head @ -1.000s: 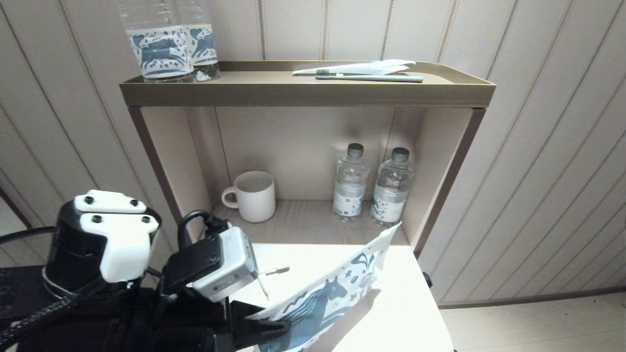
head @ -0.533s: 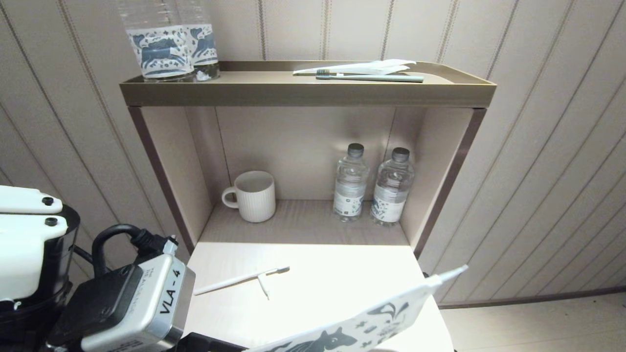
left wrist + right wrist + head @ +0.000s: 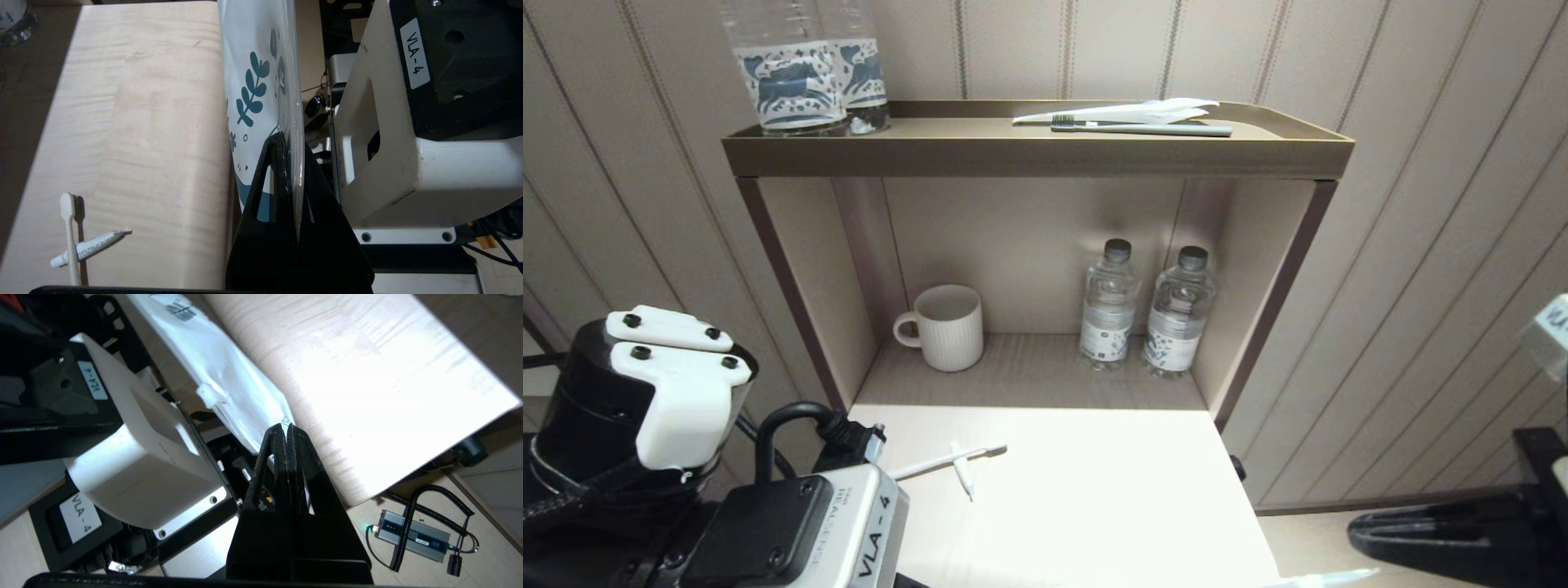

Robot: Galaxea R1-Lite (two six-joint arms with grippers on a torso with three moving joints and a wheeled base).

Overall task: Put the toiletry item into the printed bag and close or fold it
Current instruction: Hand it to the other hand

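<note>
Left claw (image 3: 295, 163) clamped on printed bag (image 3: 261, 73); right claw (image 3: 287, 430) shut but empty near bag corner. Head view: bag mostly hidden below desk (image 3: 1094, 490) edge.

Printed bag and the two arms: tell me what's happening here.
The left gripper is shut on the printed bag, holding it on edge at the near side of the table: it pinches one end, while the right gripper is shut but empty near the other. The white toothbrush and small toothpaste tube lie crossed on the table, not yet bagged.
</note>
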